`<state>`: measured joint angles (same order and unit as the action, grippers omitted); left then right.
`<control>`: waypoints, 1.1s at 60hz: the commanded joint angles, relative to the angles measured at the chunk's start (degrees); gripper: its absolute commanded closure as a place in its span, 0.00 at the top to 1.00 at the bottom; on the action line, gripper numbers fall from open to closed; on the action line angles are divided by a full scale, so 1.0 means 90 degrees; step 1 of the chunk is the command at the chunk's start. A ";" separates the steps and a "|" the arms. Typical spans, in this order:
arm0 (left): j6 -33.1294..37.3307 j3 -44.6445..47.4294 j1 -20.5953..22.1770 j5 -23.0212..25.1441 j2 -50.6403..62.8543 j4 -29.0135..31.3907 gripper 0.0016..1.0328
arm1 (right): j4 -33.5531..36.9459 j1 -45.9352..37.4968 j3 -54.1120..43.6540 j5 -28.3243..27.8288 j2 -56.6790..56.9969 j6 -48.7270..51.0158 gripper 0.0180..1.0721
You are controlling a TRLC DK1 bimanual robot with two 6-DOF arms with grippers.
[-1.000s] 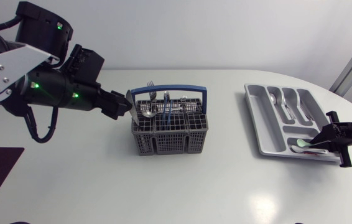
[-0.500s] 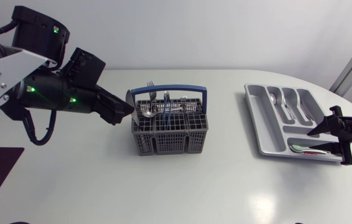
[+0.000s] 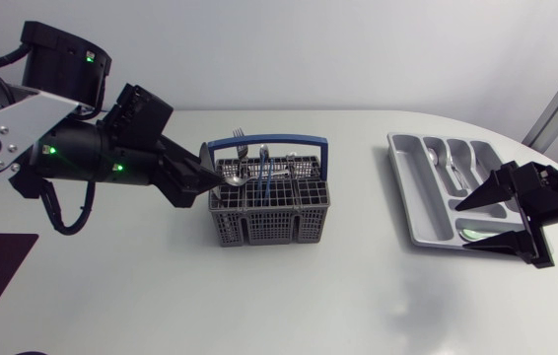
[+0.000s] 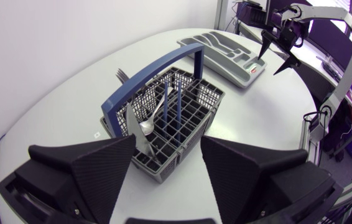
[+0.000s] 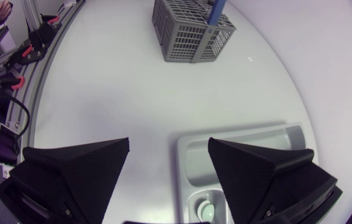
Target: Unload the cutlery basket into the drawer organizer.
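The cutlery basket [image 3: 269, 225] stands left of the drawer organizer [image 3: 420, 202] on the table [image 3: 338, 296].

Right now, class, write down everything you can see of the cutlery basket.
The cutlery basket is a grey plastic-looking grid box with compartments and a blue arched handle. It stands upright near the middle of the white table, holding upright silver cutlery and two blue-handled pieces. The left gripper, open, is at its left end; whether it touches is unclear.
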<state>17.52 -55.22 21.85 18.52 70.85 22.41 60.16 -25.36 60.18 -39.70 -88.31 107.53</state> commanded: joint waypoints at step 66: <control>0.2477 0.0989 -0.1470 0.2161 0.0048 -0.1094 0.75 | -0.1890 0.3082 -0.2146 -0.0247 0.1522 -0.3051 0.91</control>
<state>37.85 -48.62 9.34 36.93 71.35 12.99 43.99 1.78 42.76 -41.82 -74.89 81.62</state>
